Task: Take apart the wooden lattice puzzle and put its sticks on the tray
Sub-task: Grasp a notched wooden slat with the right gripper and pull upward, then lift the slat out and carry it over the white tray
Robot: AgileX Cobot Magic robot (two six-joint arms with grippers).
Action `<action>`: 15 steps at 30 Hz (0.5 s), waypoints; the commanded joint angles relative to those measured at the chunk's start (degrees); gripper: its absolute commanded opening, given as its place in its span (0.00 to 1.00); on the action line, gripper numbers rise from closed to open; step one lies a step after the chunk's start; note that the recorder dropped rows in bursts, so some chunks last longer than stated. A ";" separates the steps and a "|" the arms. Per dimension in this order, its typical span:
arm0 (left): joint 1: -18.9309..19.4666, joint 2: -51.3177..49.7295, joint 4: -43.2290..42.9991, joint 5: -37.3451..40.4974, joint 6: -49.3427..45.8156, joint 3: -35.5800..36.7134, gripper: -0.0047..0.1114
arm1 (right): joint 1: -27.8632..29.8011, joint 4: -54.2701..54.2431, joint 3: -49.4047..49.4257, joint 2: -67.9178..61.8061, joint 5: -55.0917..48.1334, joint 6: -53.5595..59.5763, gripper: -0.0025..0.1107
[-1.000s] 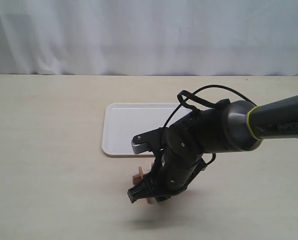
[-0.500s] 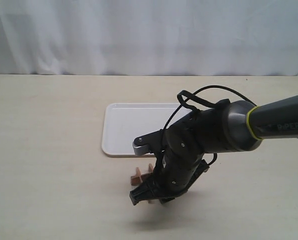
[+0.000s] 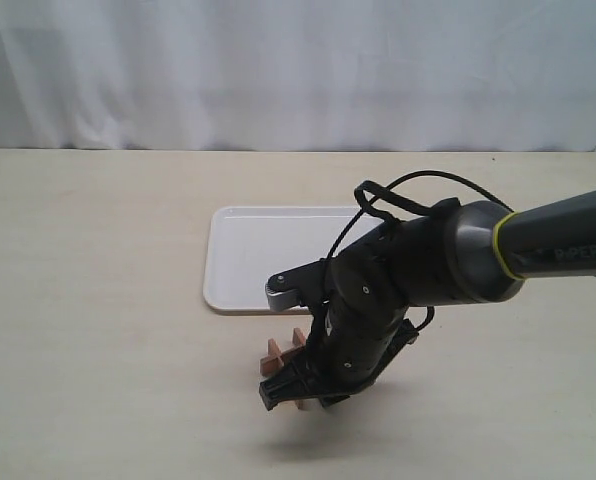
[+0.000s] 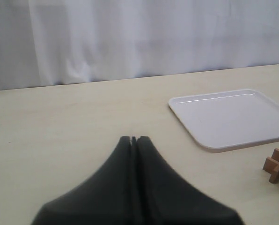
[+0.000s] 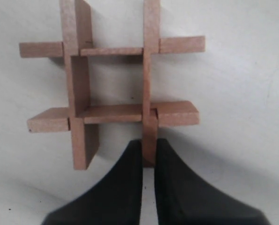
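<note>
Grip quality decides this step: the right gripper (image 5: pixel 149 150) has its dark fingers pinched on the end of one stick (image 5: pixel 151 23) of the wooden lattice puzzle (image 5: pixel 112 113), which lies flat on the table (image 3: pixel 98 300) just beside the near rim of the tray (image 3: pixel 248 250) and apart from it. To do it well, I judge the pull should run straight along that stick's length, so its notches slide free instead of jamming. It should also be slow, since nothing braces the rest of the grid and the whole thing may drag along. The left gripper (image 4: pixel 133 139) hangs well away over bare table with its fingers pressed together on nothing, and it could hold the grid down. Count: one puzzle of four sticks, all interlocked; one tray with nothing on it; two grippers.
</note>
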State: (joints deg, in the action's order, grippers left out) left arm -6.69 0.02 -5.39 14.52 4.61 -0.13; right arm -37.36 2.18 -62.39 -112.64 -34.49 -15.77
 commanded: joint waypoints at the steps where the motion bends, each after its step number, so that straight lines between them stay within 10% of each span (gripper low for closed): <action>1: 0.06 -0.02 0.04 -0.66 0.18 0.13 0.04 | -0.14 0.59 -0.21 0.38 -0.24 -0.17 0.06; 15: 0.06 -0.02 0.04 -0.66 0.18 0.13 0.04 | -0.14 0.59 -0.21 4.48 -1.21 -0.17 0.06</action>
State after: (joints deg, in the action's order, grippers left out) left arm -6.69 0.02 -5.39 14.52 4.61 -0.13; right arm -37.36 2.18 -62.39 -109.70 -34.76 -15.77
